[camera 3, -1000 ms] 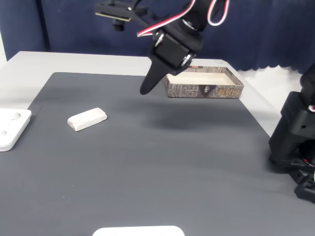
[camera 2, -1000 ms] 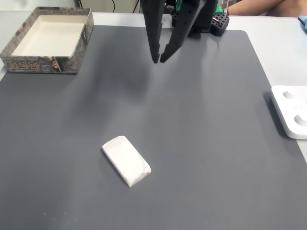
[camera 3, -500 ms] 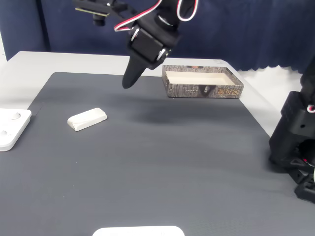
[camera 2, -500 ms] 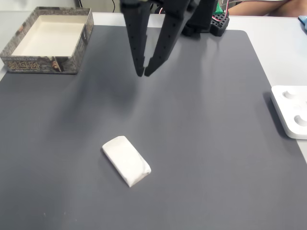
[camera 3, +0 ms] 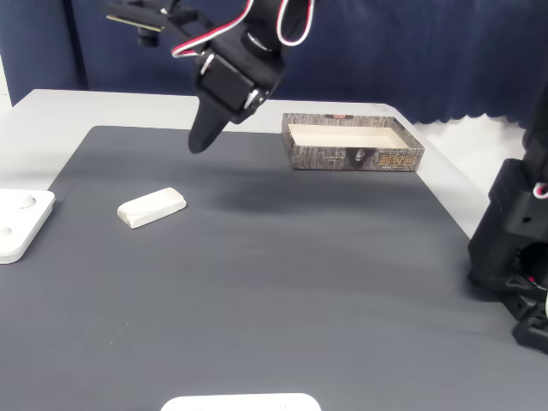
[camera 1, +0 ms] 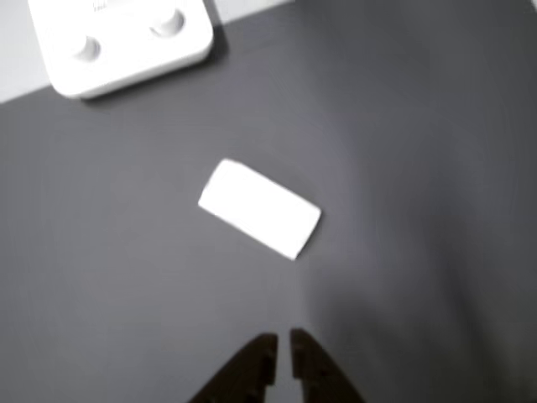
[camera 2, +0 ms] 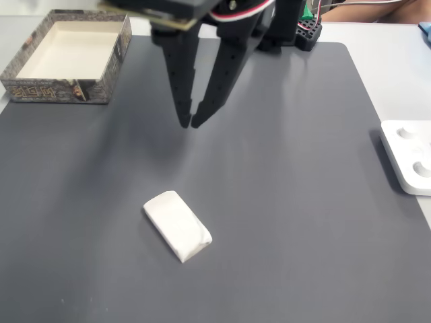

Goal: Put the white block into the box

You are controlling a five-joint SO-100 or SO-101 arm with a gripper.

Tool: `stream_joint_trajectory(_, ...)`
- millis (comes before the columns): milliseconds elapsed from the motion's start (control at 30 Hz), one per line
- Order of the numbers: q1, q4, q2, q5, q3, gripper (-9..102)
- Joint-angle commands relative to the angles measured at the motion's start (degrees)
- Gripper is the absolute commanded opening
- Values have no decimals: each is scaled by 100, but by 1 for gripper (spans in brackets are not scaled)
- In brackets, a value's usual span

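Our gripper [camera 2: 188, 124] has swung closer to the block [camera 2: 178, 225], fingers nearly together. Nothing is grasped; pickup and the box [camera 2: 67, 55] remain.

The small white rectangular block [camera 2: 178, 225] lies flat on the dark grey mat, its long axis running diagonally from upper left to lower right in a fixed view, with rounded corners and faint grey marks near its lower end. In another fixed view it [camera 3: 151, 208] sits at the mat's left side. The shallow open cardboard box with patterned grey-brown walls and pale cream inside [camera 2: 114, 57] stands upright, well apart, straddling the mat's far-left edge; its interior [camera 3: 353, 137] holds nothing.
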Motion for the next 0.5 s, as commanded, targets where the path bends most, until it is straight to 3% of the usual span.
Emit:
stream_joint_trajectory(0, 97, -79, -44, 167, -554, -2)
stream_joint_trajectory(467, 105, 185, -1213, 325, -2101, -2)
